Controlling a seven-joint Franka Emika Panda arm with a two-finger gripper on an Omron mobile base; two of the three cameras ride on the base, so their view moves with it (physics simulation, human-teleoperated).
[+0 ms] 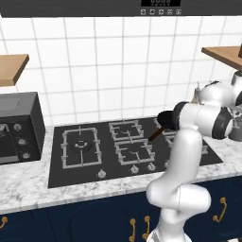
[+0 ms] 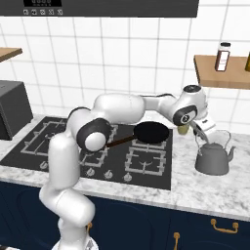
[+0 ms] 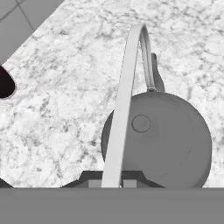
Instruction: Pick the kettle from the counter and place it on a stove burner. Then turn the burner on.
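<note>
The grey kettle (image 2: pixel 212 159) stands on the marbled counter (image 2: pixel 205 189) just right of the stove. My gripper (image 2: pixel 203 133) reaches down over its left side, shut on the thin arched handle. In the hand view the handle (image 3: pixel 124 98) runs up from between my fingertips (image 3: pixel 89 177), with the round kettle body (image 3: pixel 164 140) and its lid knob below it on the counter (image 3: pixel 57 122). The large stove burner (image 1: pixel 81 145) with its wide square grate lies at the cooktop's left end, also seen as the stove burner (image 2: pixel 45 137), far from the kettle.
A black frying pan (image 2: pixel 152 132) sits on a right-hand grate, its handle pointing left. Burner knobs (image 1: pixel 134 168) line the cooktop's front edge. A dark oven box (image 1: pixel 19 126) stands on the left. A wooden shelf (image 2: pixel 222 72) with a bottle hangs above the kettle.
</note>
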